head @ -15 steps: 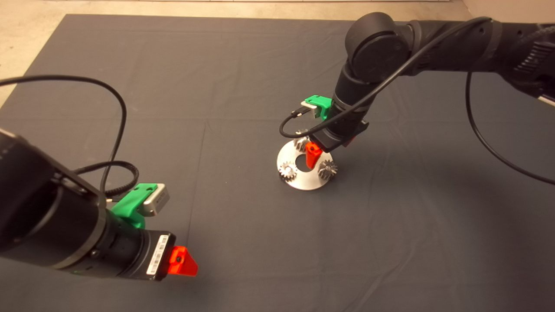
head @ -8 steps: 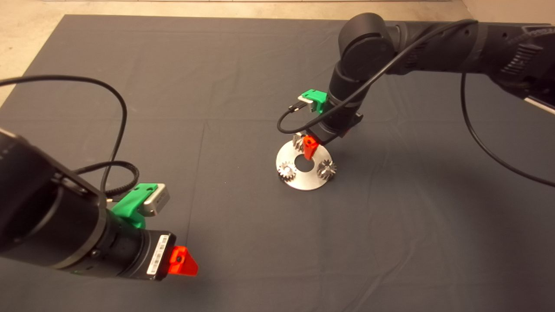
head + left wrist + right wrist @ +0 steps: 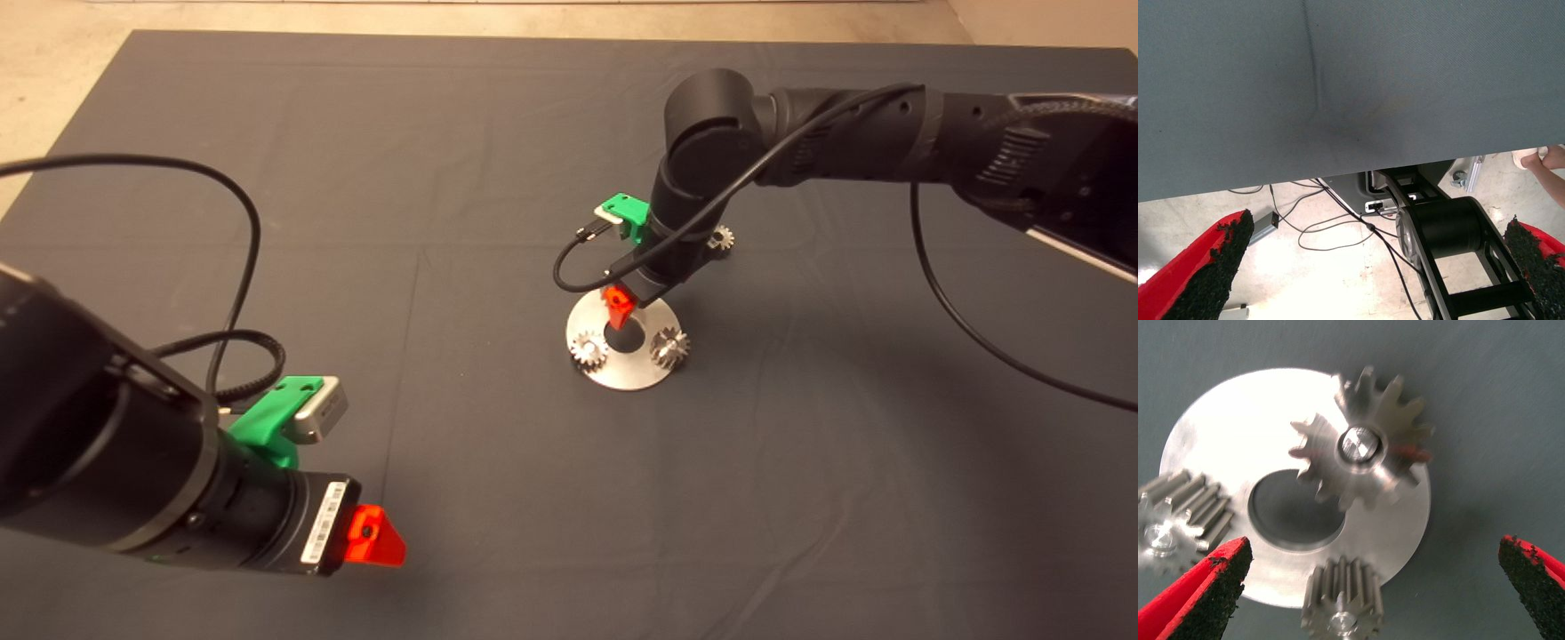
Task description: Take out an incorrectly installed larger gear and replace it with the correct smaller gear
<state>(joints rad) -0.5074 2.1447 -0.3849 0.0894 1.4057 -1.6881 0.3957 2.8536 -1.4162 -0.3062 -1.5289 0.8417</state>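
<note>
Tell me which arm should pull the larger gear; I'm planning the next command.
Right: its open gripper hovers over the larger gear on the disc. The left gripper waits far off.

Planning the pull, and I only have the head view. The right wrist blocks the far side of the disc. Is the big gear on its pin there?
Observer: Yes. The right wrist view shows the larger gear seated on a pin on the steel disc, beside the centre hole.
Operator: Right gripper on it?
Observer: No. The right gripper is open wide and neither of its fingers touches the gear. It holds nothing.
Operator: Left holding anything?
Observer: No. The left wrist view shows the left gripper open and empty, with the mat and the floor beyond it in sight.
</note>
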